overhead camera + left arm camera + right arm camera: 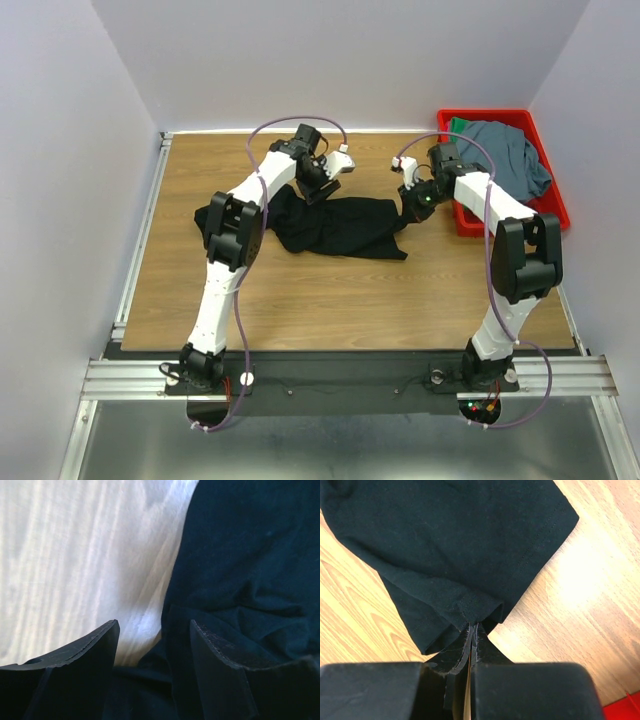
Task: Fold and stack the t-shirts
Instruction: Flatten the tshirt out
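Note:
A large black t-shirt (340, 225) lies crumpled across the middle of the wooden table (350, 290). My left gripper (318, 188) hovers open just over its upper left edge; in the left wrist view the gripper (154, 625) straddles the border between dark cloth (240, 555) and bare wood. My right gripper (410, 205) is at the shirt's right end. In the right wrist view it (472, 626) is shut, with a hemmed corner of the black t-shirt (445, 530) pinched at its tips. A slate grey-blue t-shirt (505, 150) lies over a green one (458, 126) in the bin.
The red plastic bin (555, 215) stands at the table's back right, close behind my right arm; a corner of the bin (625, 710) shows in the right wrist view. Grey walls enclose the table on three sides. A metal rail runs along the near edge.

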Motion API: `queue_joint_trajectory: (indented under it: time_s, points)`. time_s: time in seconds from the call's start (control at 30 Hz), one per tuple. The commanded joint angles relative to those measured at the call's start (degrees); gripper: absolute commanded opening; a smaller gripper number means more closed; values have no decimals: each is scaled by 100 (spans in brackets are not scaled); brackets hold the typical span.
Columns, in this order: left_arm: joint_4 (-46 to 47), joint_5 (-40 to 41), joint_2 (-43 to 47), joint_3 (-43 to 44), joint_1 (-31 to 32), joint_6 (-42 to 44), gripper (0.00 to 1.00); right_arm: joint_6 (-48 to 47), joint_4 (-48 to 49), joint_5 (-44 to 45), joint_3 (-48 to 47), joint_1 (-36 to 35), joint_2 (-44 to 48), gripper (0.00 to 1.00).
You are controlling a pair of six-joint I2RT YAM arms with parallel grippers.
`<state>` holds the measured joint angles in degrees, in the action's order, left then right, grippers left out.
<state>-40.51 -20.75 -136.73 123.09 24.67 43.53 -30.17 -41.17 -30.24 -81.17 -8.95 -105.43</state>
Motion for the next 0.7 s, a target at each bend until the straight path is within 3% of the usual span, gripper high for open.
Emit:
queue_joint_trajectory:
  time_s: [0.0,0.17,0.33,0.43,0.47,0.67]
  points:
    - [-299,-191,32,260,-6,86,67,11,12,-8,-31,60,154,1]
    - [-370,-447,67,233,-6,103,55,11,21,0,-40,78,110,0]
    - [-431,-790,321,93,-14,138,53,-6,30,9,-5,95,93,1]
    - [-466,-843,392,40,-14,182,40,-6,21,9,-13,104,84,1]
    - [-501,-860,392,49,-14,208,31,-15,30,1,-13,104,84,1]
    - [-660,-887,419,84,-23,323,0,-6,30,9,-22,139,84,0]
